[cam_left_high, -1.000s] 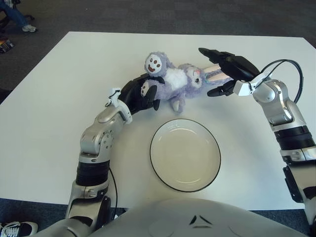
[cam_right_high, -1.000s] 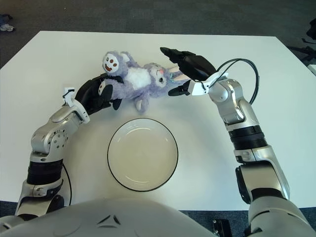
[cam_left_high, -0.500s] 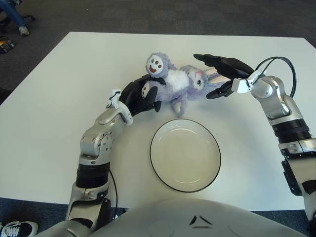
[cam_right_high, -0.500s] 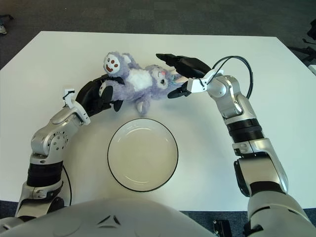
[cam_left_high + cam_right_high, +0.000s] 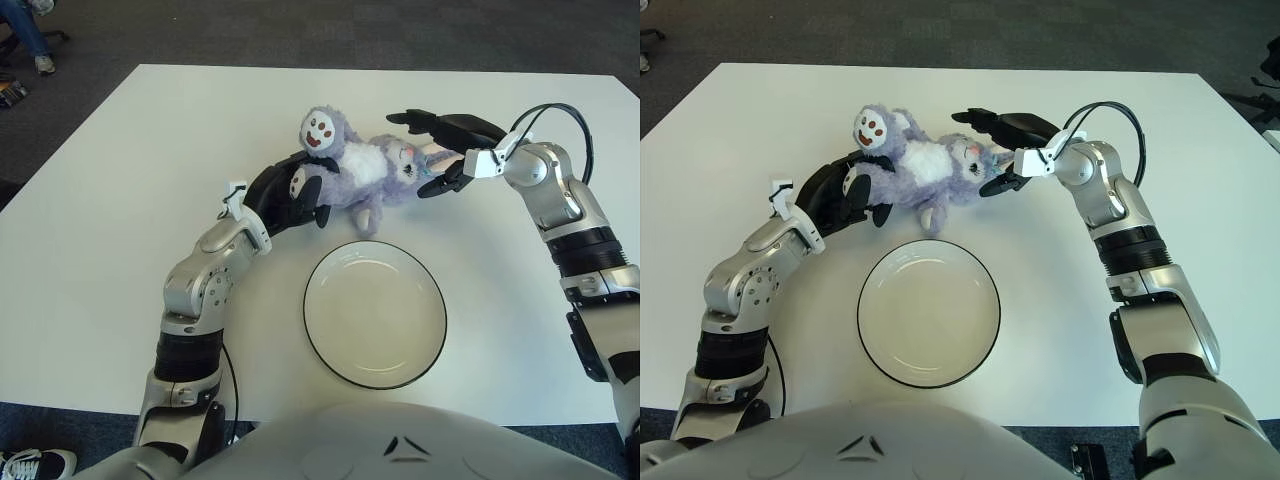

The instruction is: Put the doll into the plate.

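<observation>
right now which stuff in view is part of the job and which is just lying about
Part of the job:
- doll, lying on the table above the plate
- plate, holding nothing
- left hand, gripping the doll's leg end
- right hand, fingers spread around the doll's head end

Lying about:
- nothing else on the white table

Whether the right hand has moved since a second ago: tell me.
Yes. The right hand has shifted leftward, closing over the doll's head, judged against the plate, which stayed put.
</observation>
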Controlling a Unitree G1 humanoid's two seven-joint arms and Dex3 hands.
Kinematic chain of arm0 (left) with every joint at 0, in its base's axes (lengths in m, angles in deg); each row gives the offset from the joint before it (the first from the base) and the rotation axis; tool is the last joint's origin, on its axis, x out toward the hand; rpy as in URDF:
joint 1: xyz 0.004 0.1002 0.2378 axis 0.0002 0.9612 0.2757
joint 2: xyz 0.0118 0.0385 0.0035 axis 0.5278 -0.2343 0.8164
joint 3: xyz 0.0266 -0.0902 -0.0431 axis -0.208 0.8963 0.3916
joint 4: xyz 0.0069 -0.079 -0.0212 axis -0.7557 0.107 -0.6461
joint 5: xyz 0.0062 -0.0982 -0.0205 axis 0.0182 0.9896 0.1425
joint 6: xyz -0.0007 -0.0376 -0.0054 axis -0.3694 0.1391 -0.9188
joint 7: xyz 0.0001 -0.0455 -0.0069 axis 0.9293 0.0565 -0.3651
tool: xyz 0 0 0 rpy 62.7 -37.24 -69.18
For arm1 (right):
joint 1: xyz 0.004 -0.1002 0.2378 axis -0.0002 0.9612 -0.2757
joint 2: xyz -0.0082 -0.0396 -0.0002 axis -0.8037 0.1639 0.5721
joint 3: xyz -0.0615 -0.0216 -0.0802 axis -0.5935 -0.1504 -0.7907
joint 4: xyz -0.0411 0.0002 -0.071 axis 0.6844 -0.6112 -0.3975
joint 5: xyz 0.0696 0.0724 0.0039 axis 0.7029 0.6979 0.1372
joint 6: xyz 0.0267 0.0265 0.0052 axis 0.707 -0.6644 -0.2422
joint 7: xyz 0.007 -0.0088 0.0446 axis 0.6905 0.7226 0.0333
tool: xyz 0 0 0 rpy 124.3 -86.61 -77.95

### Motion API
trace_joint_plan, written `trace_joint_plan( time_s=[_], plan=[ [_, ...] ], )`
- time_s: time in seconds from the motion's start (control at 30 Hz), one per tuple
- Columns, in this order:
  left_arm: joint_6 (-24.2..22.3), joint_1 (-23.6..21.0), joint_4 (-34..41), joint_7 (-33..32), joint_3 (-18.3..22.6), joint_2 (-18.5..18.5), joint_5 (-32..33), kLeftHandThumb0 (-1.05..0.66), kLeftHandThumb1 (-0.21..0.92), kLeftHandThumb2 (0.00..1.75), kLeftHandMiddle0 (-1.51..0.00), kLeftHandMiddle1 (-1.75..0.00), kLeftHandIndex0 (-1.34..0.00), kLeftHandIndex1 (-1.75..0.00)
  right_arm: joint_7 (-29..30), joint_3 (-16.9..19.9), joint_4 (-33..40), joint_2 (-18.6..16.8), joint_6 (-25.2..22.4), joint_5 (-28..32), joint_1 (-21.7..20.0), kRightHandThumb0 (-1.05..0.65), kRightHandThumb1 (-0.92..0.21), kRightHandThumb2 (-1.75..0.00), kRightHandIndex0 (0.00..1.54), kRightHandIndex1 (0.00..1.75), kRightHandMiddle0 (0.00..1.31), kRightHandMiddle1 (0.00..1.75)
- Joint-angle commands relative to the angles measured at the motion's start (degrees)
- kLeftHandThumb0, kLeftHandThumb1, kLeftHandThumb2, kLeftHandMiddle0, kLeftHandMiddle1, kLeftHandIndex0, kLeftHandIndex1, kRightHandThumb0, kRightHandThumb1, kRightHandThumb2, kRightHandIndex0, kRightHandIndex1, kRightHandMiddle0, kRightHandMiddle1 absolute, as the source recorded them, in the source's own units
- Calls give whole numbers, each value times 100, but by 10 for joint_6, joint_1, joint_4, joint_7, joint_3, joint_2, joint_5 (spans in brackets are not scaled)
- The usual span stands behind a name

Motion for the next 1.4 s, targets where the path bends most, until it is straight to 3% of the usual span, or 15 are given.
trace_joint_plan(
  time_s=[0.0,0.03,0.13,0.23,0.33,0.47,1.03,1.37],
  plan=[
    [9,4,3,8,-6,1,0,-45,45,87,-117,-175,-77,-135,-9,-10,-12,-4,-12,-6,-21,-68,-41,-70,18,150,0,29],
    [10,5,3,8,-8,2,-2,-45,44,87,-118,-175,-77,-134,-10,-13,-16,-5,-14,-7,-24,-68,-41,-71,16,127,0,27],
    [8,5,5,5,-11,4,-3,-45,44,87,-118,-175,-78,-133,-6,-17,-29,-8,-11,-8,-30,-69,-41,-71,13,82,0,23],
    [5,5,7,4,-13,5,-2,-45,44,87,-118,-175,-78,-133,0,-20,-41,-11,-5,-8,-34,-71,-42,-71,9,48,0,20],
    [5,6,7,3,-14,3,1,-45,44,86,-119,-175,-78,-133,8,-24,-67,-17,7,-9,-42,-72,-42,-70,7,27,0,20],
    [3,8,11,0,-16,0,2,-45,45,86,-119,-175,-78,-132,17,-27,-90,-20,20,-9,-49,-73,-42,-70,4,17,0,22],
    [3,18,25,-19,-25,-16,1,-44,45,86,-121,-175,-78,-133,41,-51,-209,-52,59,-16,-84,-79,-49,-63,3,5,0,11],
    [10,22,28,-11,-28,-23,3,-44,45,87,-120,-175,-78,-133,42,-78,-224,-58,52,-42,-90,-66,-38,-74,18,8,0,2]
  ],
)
